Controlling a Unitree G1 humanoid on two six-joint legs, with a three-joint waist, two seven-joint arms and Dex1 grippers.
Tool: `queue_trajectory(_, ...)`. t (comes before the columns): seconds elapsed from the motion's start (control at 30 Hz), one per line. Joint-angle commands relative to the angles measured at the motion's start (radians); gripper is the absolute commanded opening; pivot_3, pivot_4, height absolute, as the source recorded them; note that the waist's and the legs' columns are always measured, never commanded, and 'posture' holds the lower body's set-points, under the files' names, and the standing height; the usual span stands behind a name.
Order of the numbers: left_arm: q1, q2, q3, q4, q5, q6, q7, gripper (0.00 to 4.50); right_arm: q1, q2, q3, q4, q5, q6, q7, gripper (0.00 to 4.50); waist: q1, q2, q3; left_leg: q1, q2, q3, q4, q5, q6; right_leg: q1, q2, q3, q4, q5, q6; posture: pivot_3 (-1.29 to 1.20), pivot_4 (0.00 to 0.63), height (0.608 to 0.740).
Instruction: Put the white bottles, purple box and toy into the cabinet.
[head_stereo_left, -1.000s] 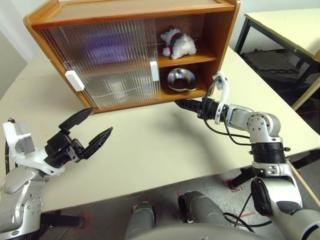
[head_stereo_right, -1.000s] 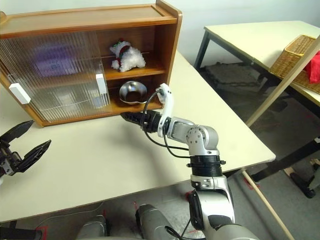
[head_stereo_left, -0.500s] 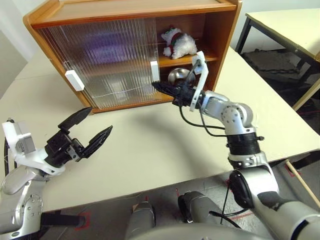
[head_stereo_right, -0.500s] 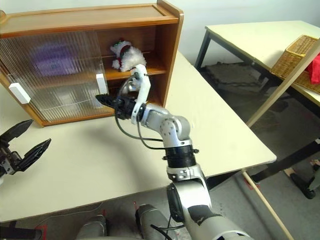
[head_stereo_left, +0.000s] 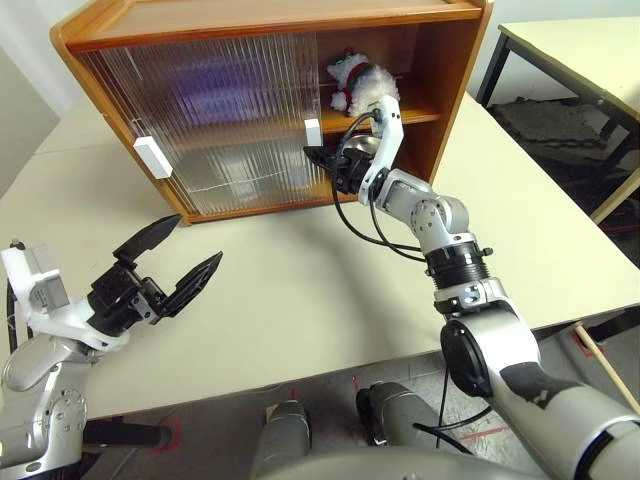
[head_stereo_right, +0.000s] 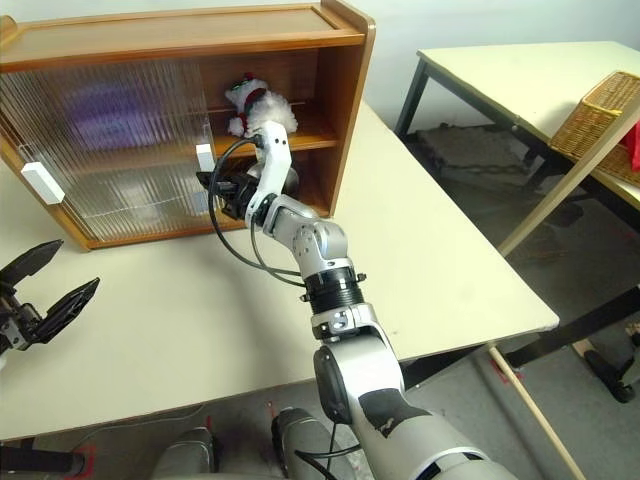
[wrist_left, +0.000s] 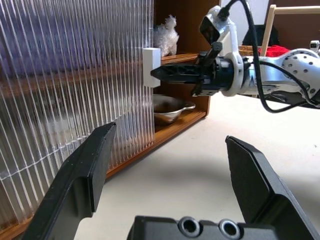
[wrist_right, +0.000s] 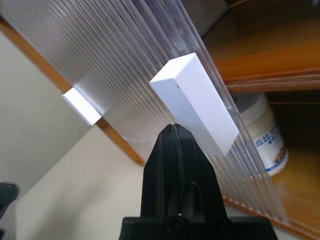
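I take the cabinet (head_stereo_left: 250, 110) as my landmark. Nearest to me, well in front of its left half, my left gripper (head_stereo_left: 170, 257) hangs over the table (head_stereo_left: 300, 290) with its two black fingers spread wide and nothing between them.

Closer to the cabinet, my right gripper (head_stereo_left: 318, 160) reaches up to the front of the sliding door (head_stereo_left: 215, 125), fingers pressed together and holding nothing, their tips right at the white handle (head_stereo_left: 312, 132) on the door's right edge; whether they touch it I cannot tell.

Inside the cabinet, in its open right bay, the toy (head_stereo_left: 358, 84) lies on the upper shelf, and a shiny metal bowl (wrist_left: 167, 107) sits on the floor below it. Through the ribbed door I see one white bottle (wrist_right: 265, 137) on the lower level and a purple blur (head_stereo_left: 215, 100) on the upper level.
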Motion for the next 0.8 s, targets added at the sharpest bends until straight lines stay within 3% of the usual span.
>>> queue_trajectory(0.03,0.013,-0.005,0.012,0.020,0.008,-0.015,-0.011,4.50,-0.052,0.070,-0.019,0.052,-0.014,-0.047,-0.021,0.01,0.003,0.000,0.000,0.000,0.000,0.000,0.000,0.000,0.000,0.000,0.000,0.000,0.000,0.001,0.000,-0.10,0.057,0.740)
queue_trajectory(0.8,-0.014,-0.014,0.009,0.042,-0.011,-0.025,-0.026,4.50,-0.045,0.116,0.015,0.044,-0.014,-0.083,-0.050,0.01,0.018,0.000,0.000,0.001,0.004,0.002,0.002,0.000,0.000,-0.001,0.002,-0.001,0.001,0.006,-0.005,-0.10,0.053,0.740)
